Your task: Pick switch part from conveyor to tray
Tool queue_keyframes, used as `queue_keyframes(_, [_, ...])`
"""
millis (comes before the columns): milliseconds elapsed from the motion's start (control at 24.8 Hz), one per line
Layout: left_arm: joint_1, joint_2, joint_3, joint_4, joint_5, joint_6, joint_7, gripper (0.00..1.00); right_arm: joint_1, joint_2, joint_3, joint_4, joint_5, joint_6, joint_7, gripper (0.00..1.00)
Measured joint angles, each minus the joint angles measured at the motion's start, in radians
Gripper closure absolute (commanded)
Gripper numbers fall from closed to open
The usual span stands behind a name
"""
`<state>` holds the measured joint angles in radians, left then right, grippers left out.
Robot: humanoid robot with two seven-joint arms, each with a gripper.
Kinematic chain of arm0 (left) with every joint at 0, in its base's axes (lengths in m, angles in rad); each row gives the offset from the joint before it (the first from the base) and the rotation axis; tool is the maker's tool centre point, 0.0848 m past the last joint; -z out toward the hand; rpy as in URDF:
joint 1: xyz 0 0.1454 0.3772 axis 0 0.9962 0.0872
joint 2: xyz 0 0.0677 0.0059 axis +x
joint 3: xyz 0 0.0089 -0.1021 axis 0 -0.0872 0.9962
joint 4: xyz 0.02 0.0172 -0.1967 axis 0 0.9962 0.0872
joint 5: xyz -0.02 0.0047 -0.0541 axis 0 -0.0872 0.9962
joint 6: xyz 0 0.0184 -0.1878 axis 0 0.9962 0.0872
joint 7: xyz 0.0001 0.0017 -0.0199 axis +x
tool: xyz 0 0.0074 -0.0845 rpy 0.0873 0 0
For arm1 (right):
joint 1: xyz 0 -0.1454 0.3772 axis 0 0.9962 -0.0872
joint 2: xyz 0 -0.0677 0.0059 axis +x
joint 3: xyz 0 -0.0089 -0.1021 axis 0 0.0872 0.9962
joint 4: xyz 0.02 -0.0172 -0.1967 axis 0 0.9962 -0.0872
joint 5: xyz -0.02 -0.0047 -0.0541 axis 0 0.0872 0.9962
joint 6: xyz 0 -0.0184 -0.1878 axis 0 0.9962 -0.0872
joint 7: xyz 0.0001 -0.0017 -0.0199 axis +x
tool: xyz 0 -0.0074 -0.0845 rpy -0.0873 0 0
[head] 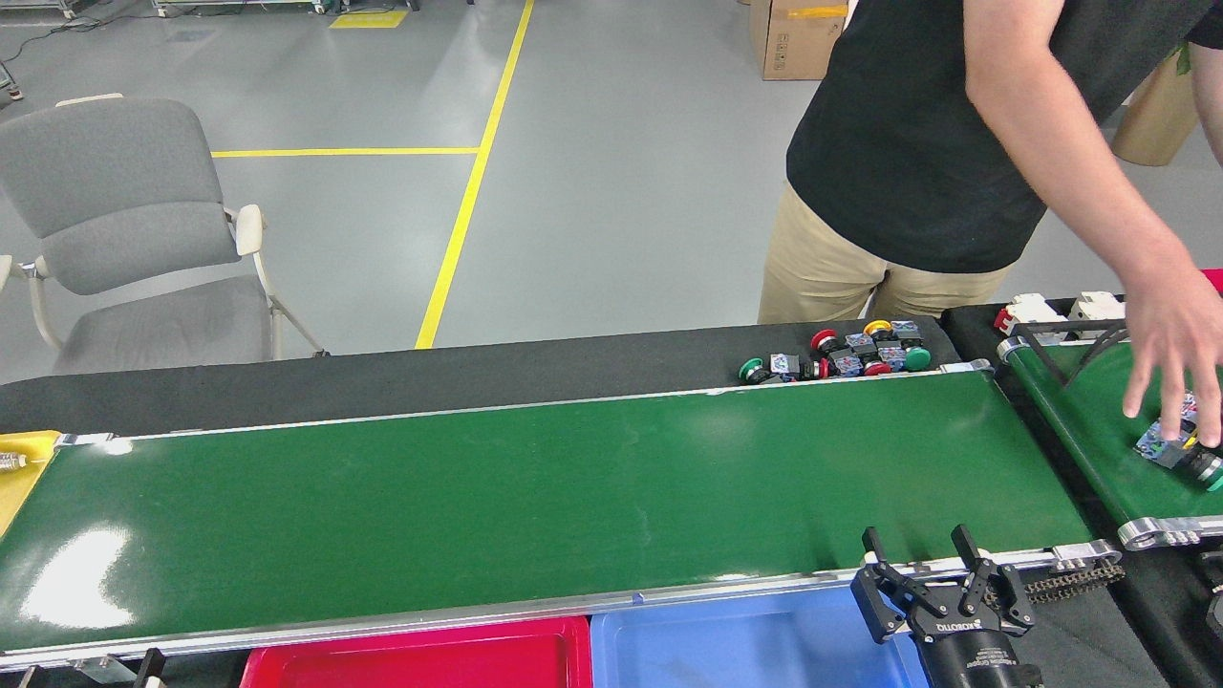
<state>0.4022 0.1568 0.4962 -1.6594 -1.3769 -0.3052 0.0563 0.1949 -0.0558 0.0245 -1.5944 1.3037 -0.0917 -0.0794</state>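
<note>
Head view: right tool (925, 564) hangs open at the conveyor (535, 497) near rail, while a person's hand (1180, 344) touches a switch part (1177, 449) on the shorter belt (1080, 430) beyond the conveyor's right end.

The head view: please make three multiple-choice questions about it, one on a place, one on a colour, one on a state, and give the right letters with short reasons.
1. Where does the cluster of switch parts lie?
A. on the black strip behind the conveyor
B. in the blue tray
C. on the chair

2. Which colour is the tray left of the blue tray?
A. yellow
B. red
C. white

3. How is the right gripper?
A. shut on a switch part
B. open and empty
C. out of view

Answers:
1 A: the parts sit just beyond the far rail of the conveyor.
2 B: the red tray adjoins the blue one.
3 B: its fingers stand apart with nothing between them.
</note>
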Motion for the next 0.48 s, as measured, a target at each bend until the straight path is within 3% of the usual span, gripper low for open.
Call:
queue_keyframes(242, [0.006,-0.001,0.002,-0.002,0.0,0.003,-0.002,0.0,0.075,-0.004,0.032,-0.082,0.006,-0.008,-0.004,0.02])
queue_keyframes(485, [0.006,-0.001,0.004,0.0,0.001,0.0,-0.003,0.0,0.056,-0.005,0.035,-0.088,0.007,-0.011,-0.004,0.02])
